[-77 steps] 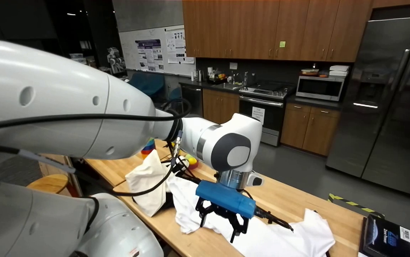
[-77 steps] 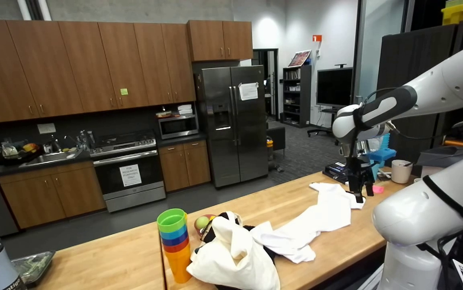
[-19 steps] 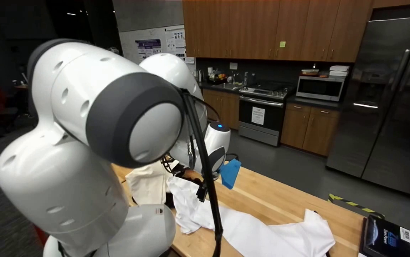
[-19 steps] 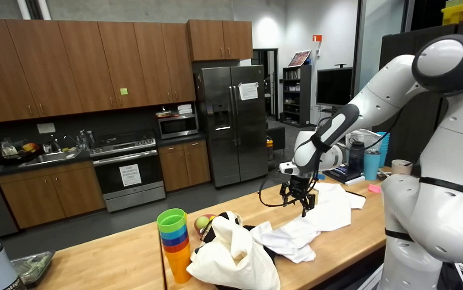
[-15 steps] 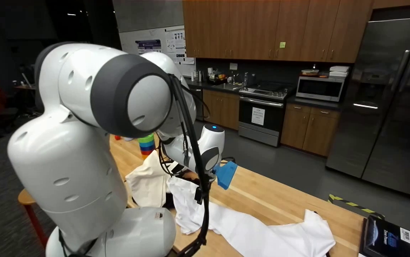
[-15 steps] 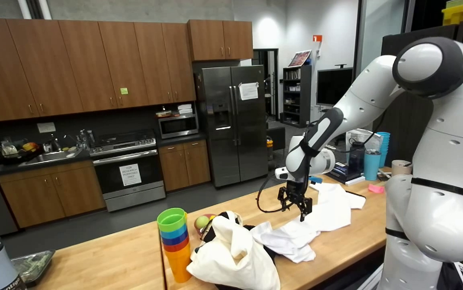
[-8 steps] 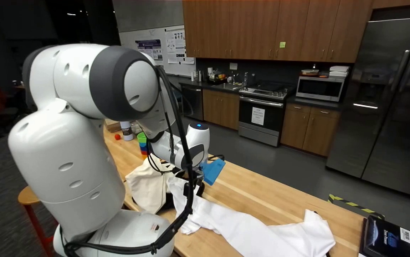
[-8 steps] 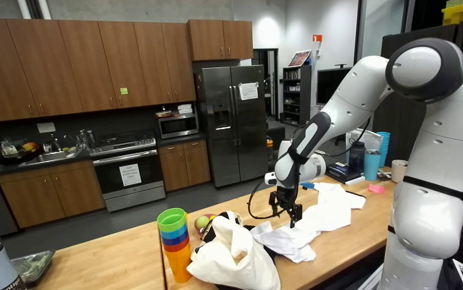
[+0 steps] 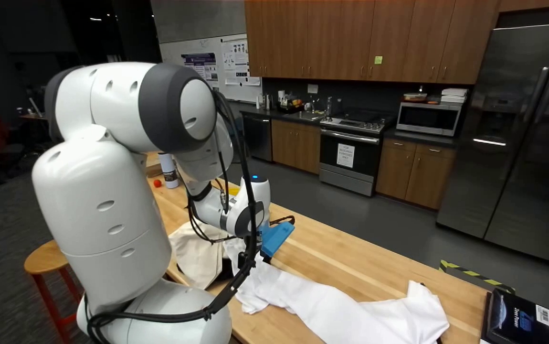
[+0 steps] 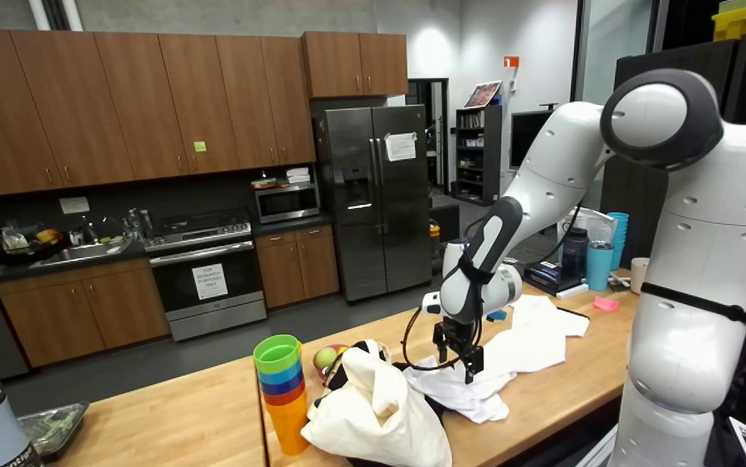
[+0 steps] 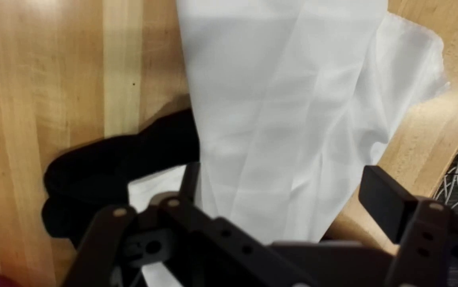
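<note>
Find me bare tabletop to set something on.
Bare wood lies between clear food container and stacked cups, and between white cloth and the kitchen-side table edge. Crowded: around the tote bag, and under the open gripper.

I see plain white on the cloth (image 11: 269, 99), cream on the canvas bag (image 10: 376, 415) and black on my gripper (image 11: 286, 189). The cups (image 10: 286, 401) are green, light blue, dark blue, red and orange. My robot arm (image 9: 98, 205) is white and grey, and the light brown wooden table (image 11: 61, 75) has paler stripes
</note>
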Controlling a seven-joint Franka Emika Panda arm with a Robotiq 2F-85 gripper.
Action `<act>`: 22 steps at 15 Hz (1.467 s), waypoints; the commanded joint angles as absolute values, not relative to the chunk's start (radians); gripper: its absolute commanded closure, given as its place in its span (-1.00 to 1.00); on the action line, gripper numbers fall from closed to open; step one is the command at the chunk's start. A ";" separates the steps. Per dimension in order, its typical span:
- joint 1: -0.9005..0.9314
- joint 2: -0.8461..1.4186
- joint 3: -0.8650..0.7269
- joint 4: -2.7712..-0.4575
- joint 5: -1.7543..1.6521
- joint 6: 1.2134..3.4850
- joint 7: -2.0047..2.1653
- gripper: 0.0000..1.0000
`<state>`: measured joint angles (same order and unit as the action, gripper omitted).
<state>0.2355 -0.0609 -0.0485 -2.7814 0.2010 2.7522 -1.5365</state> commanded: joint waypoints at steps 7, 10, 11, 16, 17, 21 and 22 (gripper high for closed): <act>0.143 -0.008 0.038 -2.778 0.213 2.766 -1.472 0.28; 0.129 -0.022 0.043 -2.775 0.208 2.764 -1.482 0.72; 0.126 -0.028 0.043 -2.773 0.211 2.762 -1.485 0.87; 0.114 -0.068 0.039 -2.751 0.216 2.742 -1.488 1.00; 0.114 -0.076 0.037 -2.746 0.217 2.741 -1.490 1.00; 0.123 -0.056 0.032 -2.732 0.195 2.760 -1.477 0.88; 0.124 -0.063 0.031 -2.732 0.194 2.759 -1.476 0.76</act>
<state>0.1275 -0.0612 0.0268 -2.7323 0.1964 2.7626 -1.4797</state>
